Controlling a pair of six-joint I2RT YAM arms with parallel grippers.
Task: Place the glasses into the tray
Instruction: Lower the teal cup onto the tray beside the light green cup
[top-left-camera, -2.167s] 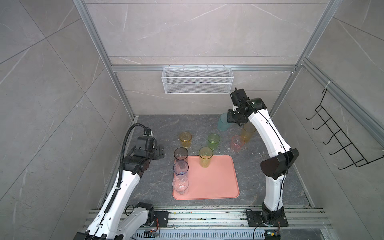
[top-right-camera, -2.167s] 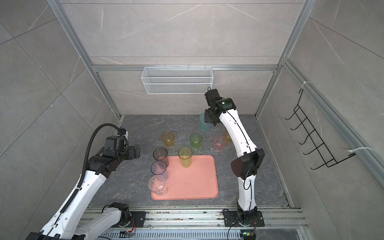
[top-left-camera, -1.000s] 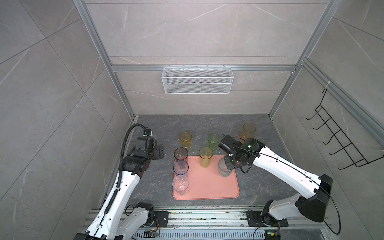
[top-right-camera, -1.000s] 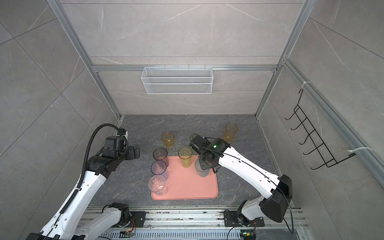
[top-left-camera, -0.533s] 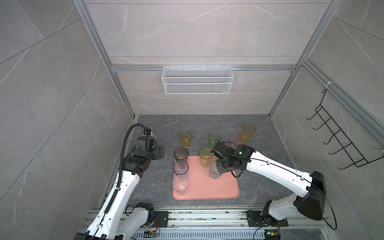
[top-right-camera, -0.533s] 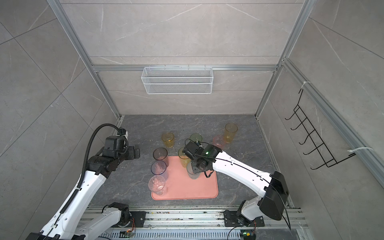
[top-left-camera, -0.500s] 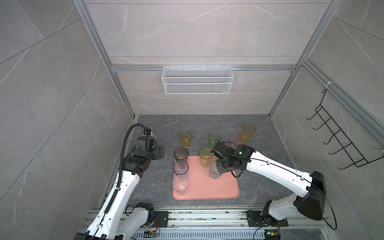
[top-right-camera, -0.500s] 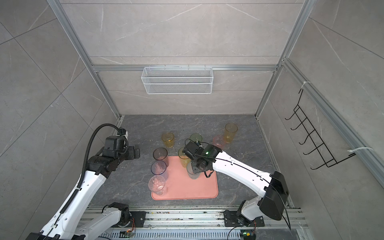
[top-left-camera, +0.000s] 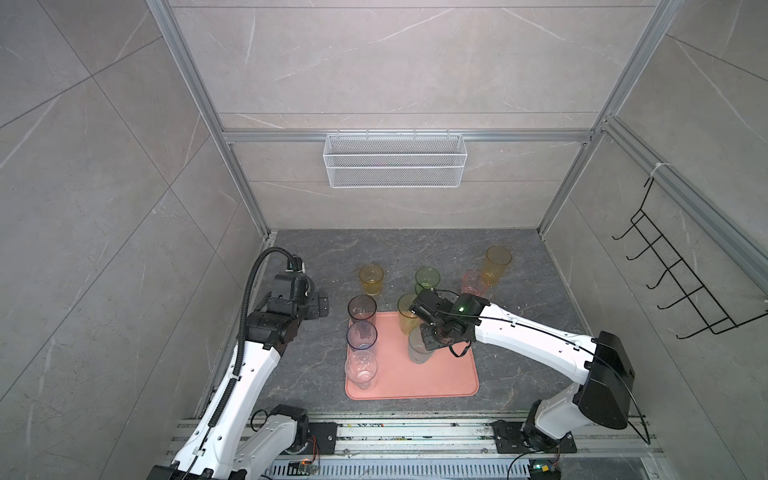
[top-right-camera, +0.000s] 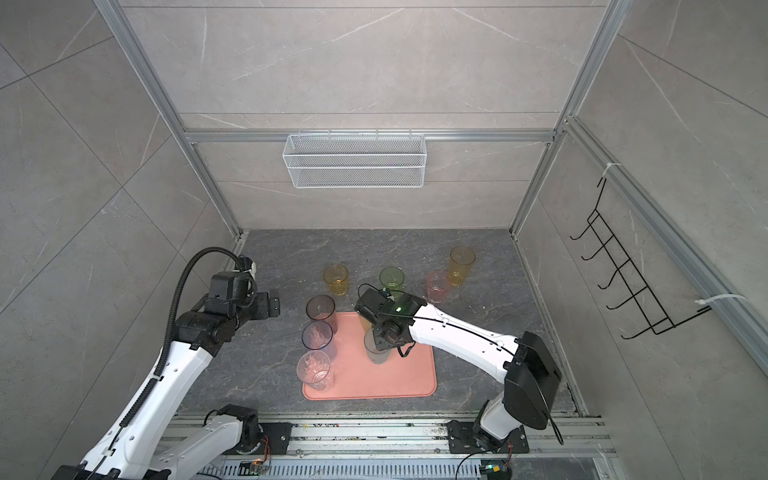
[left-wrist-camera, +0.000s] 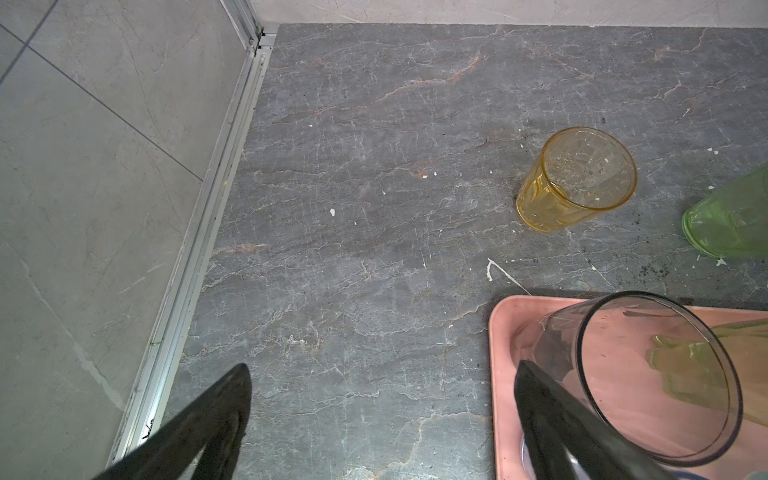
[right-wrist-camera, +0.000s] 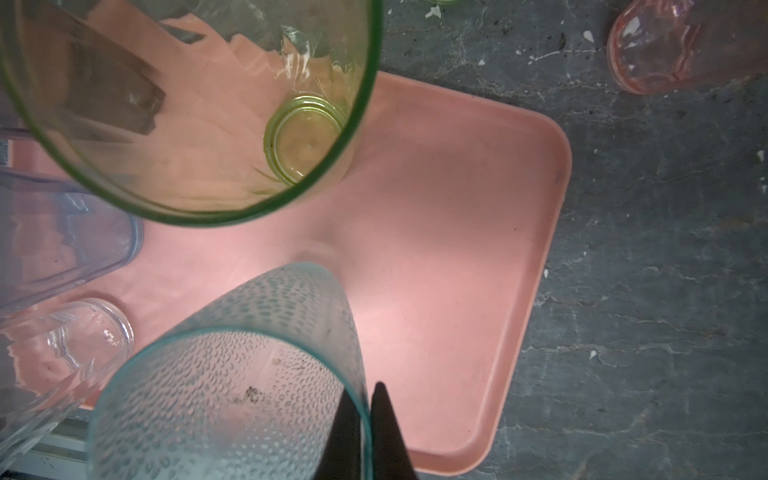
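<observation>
Two fingers (right-wrist-camera: 384, 432) of the right gripper (right-wrist-camera: 363, 409) are pinched narrow on the wall of the teal tumbler (right-wrist-camera: 232, 374), one inside the rim, one outside. That glass hangs below the claw, long axis near upright, base toward the tray (right-wrist-camera: 436, 249); whether the base touches the tray floor I cannot tell. Just beyond the claw stands the tall yellow-green tumbler (right-wrist-camera: 187, 124), close but apart, so setting down likely calls for a straight drop, no sideways drift. Left gripper (left-wrist-camera: 382, 368) is spread wide and empty, near the smoky grey tumbler (left-wrist-camera: 648, 374) at the tray's corner, well apart from the teal one; the right arm is plainly nearer.
</observation>
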